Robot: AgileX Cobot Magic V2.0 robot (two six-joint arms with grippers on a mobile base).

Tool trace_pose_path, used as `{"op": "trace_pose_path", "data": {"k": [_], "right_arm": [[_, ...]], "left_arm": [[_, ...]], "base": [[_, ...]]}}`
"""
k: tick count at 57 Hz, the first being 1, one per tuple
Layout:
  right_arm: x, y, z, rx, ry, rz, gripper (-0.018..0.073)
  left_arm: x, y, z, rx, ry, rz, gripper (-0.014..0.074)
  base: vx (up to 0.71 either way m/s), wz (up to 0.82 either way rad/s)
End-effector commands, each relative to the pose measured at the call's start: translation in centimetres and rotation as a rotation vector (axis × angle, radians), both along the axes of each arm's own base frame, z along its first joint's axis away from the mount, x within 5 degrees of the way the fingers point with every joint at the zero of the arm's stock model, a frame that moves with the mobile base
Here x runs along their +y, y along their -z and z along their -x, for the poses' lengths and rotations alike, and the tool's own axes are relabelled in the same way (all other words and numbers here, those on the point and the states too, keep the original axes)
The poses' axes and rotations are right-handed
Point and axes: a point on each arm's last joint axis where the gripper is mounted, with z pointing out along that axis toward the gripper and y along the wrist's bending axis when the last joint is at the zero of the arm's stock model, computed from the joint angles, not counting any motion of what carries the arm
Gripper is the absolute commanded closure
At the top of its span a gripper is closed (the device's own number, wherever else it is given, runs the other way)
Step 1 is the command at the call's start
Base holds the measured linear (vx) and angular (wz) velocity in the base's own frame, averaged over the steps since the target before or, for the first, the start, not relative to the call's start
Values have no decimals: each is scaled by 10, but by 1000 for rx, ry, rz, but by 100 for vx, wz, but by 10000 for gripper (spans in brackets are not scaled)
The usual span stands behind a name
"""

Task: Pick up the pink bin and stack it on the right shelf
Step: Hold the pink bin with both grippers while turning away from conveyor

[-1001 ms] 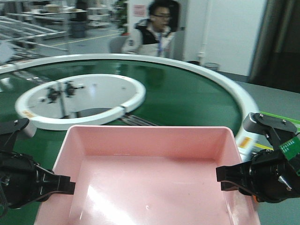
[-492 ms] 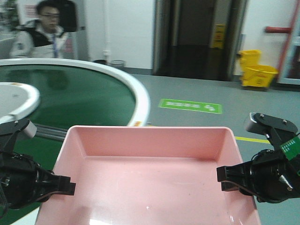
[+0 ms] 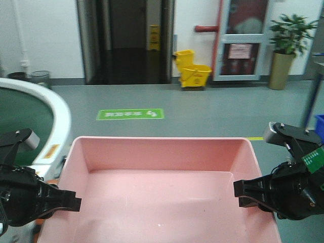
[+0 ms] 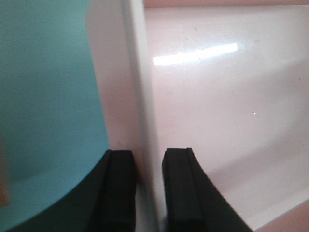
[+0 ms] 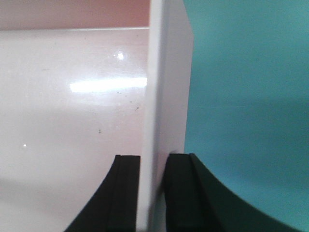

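The pink bin is held up in front of me, empty, filling the lower middle of the front view. My left gripper is shut on its left wall; in the left wrist view the two black fingers clamp the rim. My right gripper is shut on its right wall; in the right wrist view the fingers clamp the rim. The right shelf is just coming into view at the far right edge.
A white-rimmed green conveyor curves at the left. Ahead lies open grey floor with a green floor sign, a dark doorway, a yellow mop bucket, a potted plant and a blue crate edge at the right.
The whole view has swung to the right: the green conveyor and the seated person slid off to the left, and the doorway, bucket and plant came in. Both grippers keep their hold on the bin.
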Motion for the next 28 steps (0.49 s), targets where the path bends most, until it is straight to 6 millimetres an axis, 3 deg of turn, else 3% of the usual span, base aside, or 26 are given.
{"op": "trace_pose_path", "data": {"k": [1,28], "right_arm": [[0,-28,-1,-148,34,-76,568],[0,-28,-1,-148,34,-76,568]], "left_arm": [[-4,-21,6,-56,6,85,604],[-4,-21,6,-55,8,84,604]], "base": [[16,-57],[23,-52]]}}
